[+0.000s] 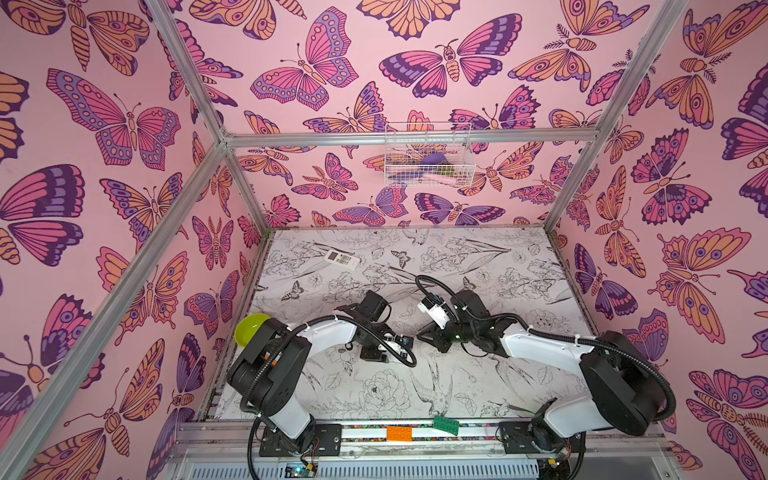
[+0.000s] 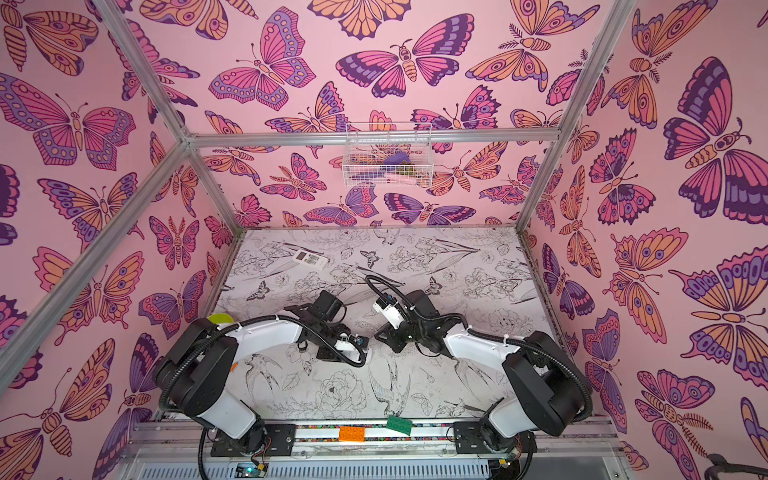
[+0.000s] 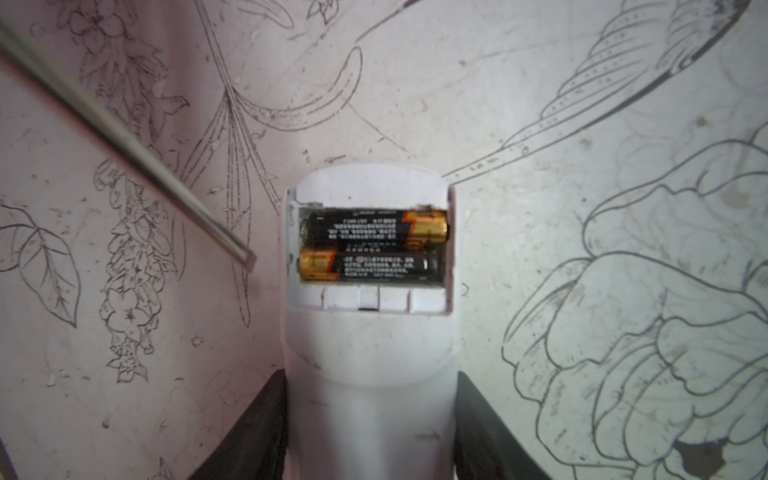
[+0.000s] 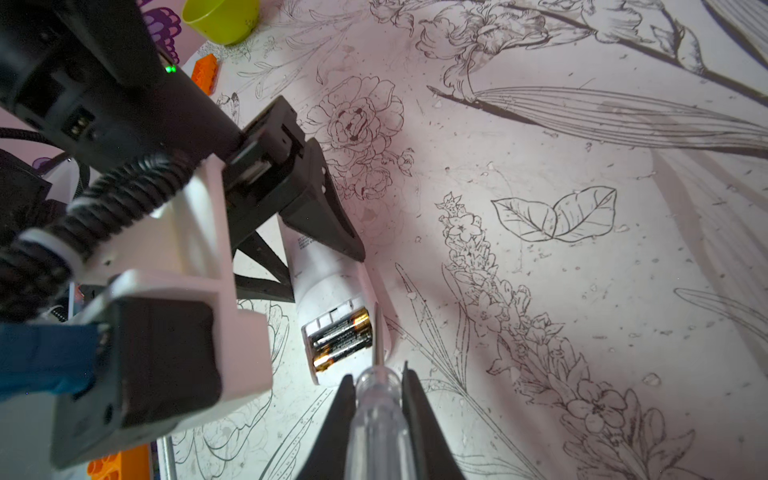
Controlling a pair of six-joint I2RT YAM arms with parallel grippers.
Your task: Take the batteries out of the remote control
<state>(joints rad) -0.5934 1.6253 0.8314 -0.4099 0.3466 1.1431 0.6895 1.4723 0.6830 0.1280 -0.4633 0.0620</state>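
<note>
My left gripper [image 3: 370,399] is shut on a white remote control [image 3: 370,374], its black fingers [image 3: 257,424] pressed against both long sides. The battery compartment is uncovered and two black batteries with gold ends [image 3: 374,226] lie side by side in it. My right gripper [image 4: 378,374] is shut on a clear-handled screwdriver [image 4: 378,415]. Its metal shaft [image 3: 124,137] ends just beside the remote control's side wall, level with the batteries [image 4: 340,338]; whether it touches I cannot tell. In both top views the arms hide this remote control.
A second white remote [image 1: 341,259] lies at the table's back left. A lime bowl [image 1: 250,328] stands behind the left arm [image 1: 328,332]. Orange [image 1: 399,433] and green [image 1: 446,424] bricks sit on the front rail. A wire basket [image 1: 428,156] hangs on the back wall.
</note>
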